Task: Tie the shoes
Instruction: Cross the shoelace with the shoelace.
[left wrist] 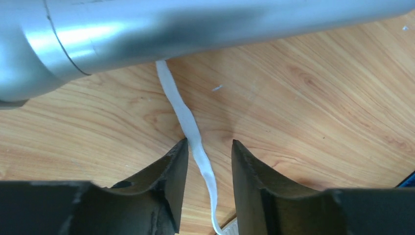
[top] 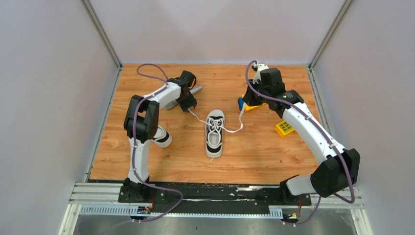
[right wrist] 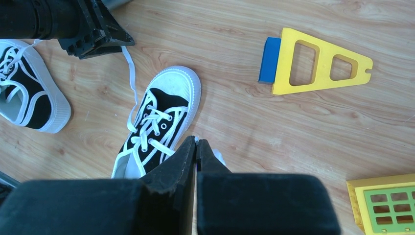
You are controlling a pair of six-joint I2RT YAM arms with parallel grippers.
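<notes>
No knot yet. The middle shoe (top: 215, 134) lies mid-worktop (top: 264, 156), laces drawn out sideways. We see the right jaws pinched shut on one lace (top: 236, 128), the left jaws apart around the other lace (left wrist: 195, 133). The second shoe (top: 161, 138) waits.

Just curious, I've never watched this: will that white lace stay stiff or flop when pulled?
Probably floppy: the lace bends and twists inside the open left gripper. A hard tug might drag the shoe, which looks small and light.
</notes>
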